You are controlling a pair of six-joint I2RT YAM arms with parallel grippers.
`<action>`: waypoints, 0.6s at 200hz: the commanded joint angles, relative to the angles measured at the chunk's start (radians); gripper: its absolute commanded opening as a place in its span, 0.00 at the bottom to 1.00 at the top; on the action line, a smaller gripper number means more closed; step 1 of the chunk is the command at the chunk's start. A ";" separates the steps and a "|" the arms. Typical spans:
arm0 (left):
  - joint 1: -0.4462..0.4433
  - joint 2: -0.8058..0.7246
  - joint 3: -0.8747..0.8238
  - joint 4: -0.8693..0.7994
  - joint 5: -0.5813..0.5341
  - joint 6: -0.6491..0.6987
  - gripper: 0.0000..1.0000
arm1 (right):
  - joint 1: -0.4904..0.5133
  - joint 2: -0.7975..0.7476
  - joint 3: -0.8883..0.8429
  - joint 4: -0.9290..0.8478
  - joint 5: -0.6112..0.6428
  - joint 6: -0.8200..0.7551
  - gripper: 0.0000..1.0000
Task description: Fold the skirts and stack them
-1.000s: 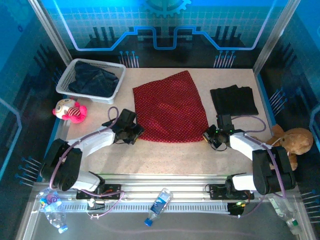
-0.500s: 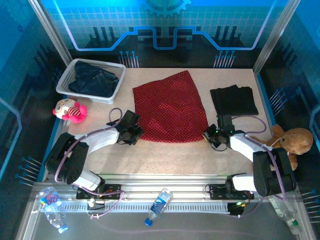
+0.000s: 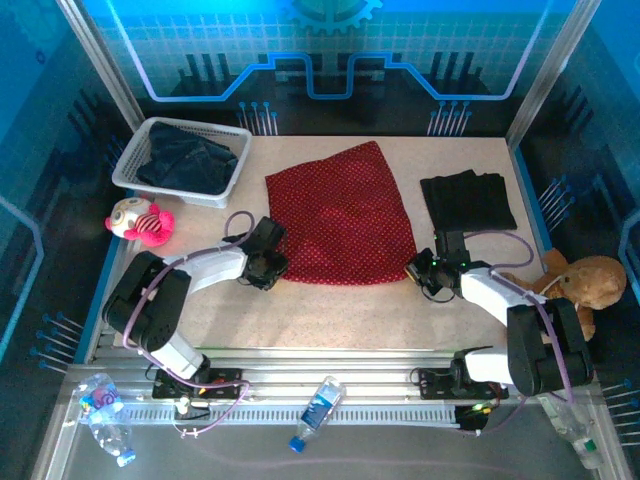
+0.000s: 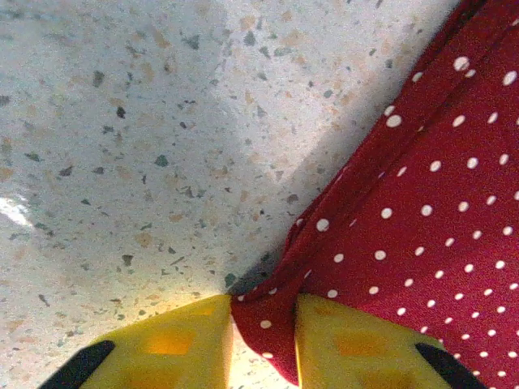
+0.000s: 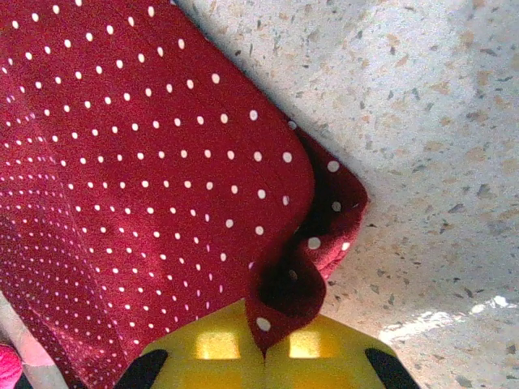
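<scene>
Two robot arms are working on a red fabric skirt (image 3: 340, 215) with small white dots, which is lying spread flat in the middle of a speckled pale stone-look table (image 3: 330, 310). The left gripper (image 3: 272, 262) is reaching to the skirt's near left corner; in its wrist view the yellow fingers (image 4: 174, 344) are standing close together with that corner bunched between them, so the left gripper (image 4: 263, 340) is still closing on the cloth. The right gripper (image 3: 415, 268) is sitting at the near right corner, and in its wrist view the right gripper (image 5: 265, 344) is clamping fully down on a curled fold of the same red cloth.

A folded black fabric skirt (image 3: 468, 200) is lying just beyond the right arm, apart from the red one. Dark blue denim garments (image 3: 190, 160) are sitting heaped inside a white plastic mesh basket (image 3: 128, 168) at the far left corner. A pink-and-white plush toy (image 3: 140, 222) is resting at the table's left edge, and a brown plush toy (image 3: 585, 280) is lying off the right edge.
</scene>
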 commanded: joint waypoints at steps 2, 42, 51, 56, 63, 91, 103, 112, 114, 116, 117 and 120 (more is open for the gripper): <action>-0.008 0.047 0.042 0.218 -0.047 0.068 0.12 | 0.015 -0.032 -0.015 -0.012 -0.003 0.006 0.00; -0.008 -0.149 -0.055 0.074 -0.067 0.035 0.00 | 0.017 -0.128 -0.018 -0.111 0.005 0.033 0.00; -0.009 -0.202 -0.063 0.009 -0.051 0.034 0.00 | 0.019 -0.163 -0.012 -0.149 0.003 0.044 0.00; -0.010 -0.235 -0.064 -0.029 -0.048 0.036 0.00 | 0.023 -0.188 -0.009 -0.165 0.007 0.048 0.00; -0.010 -0.287 -0.061 -0.076 -0.056 0.045 0.00 | 0.032 -0.229 -0.002 -0.181 0.021 0.051 0.00; -0.003 -0.462 -0.001 -0.180 -0.147 0.137 0.00 | 0.059 -0.347 0.066 -0.217 0.120 0.030 0.00; 0.022 -0.472 0.067 -0.221 -0.152 0.190 0.00 | 0.059 -0.362 0.112 -0.225 0.141 0.004 0.00; 0.038 -0.468 0.122 -0.242 -0.157 0.233 0.00 | 0.060 -0.370 0.150 -0.225 0.165 -0.022 0.00; 0.040 -0.467 0.133 -0.244 -0.159 0.243 0.00 | 0.060 -0.372 0.160 -0.223 0.171 -0.029 0.00; 0.045 -0.465 0.146 -0.244 -0.160 0.254 0.00 | 0.060 -0.374 0.168 -0.221 0.178 -0.035 0.00; 0.047 -0.465 0.152 -0.242 -0.161 0.259 0.00 | 0.060 -0.375 0.173 -0.219 0.181 -0.038 0.00; 0.051 -0.462 0.168 -0.238 -0.162 0.275 0.00 | 0.060 -0.375 0.186 -0.213 0.194 -0.051 0.00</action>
